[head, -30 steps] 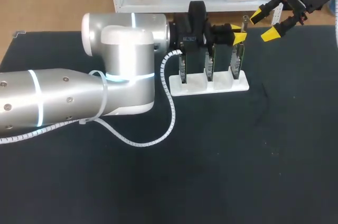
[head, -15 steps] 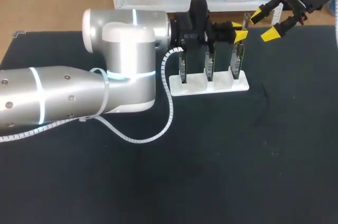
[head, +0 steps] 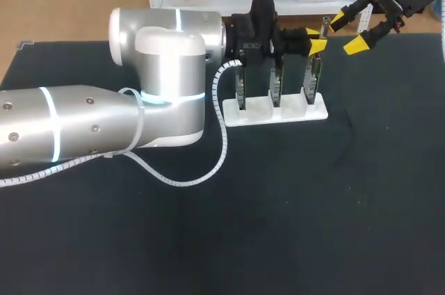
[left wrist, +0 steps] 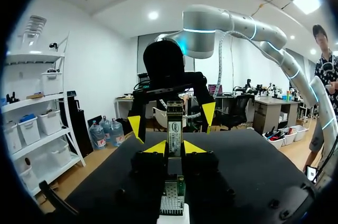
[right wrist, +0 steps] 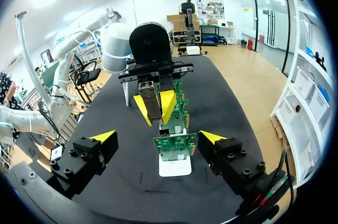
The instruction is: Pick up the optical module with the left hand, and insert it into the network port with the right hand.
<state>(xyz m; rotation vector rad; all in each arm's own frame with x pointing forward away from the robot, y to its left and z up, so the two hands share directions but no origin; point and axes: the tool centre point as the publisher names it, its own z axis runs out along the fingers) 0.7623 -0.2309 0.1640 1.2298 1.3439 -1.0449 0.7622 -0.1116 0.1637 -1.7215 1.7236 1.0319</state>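
Note:
The optical module (head: 324,27), a slim metal bar, stands upright between the yellow tips of my left gripper (head: 314,40), which is shut on it above the right end of the card stand. In the left wrist view the module (left wrist: 174,126) rises between my fingertips (left wrist: 156,147), over a green network card (left wrist: 173,198). My right gripper (head: 349,32) hangs open just right of the module, nothing between its fingers. From the right wrist, the held module (right wrist: 153,100) is ahead of my open right gripper (right wrist: 158,137), above the nearest card (right wrist: 174,146).
A white stand (head: 274,113) near the table's far edge holds three upright green cards (head: 276,86). My bulky left arm (head: 160,93) and its coiled cable (head: 208,170) cover the table's left half. Bare black tabletop (head: 334,204) lies in front and to the right.
My left arm has shifted slightly toward the table's far edge, carrying the module a little higher above the cards. The right gripper has stayed where it was, open.

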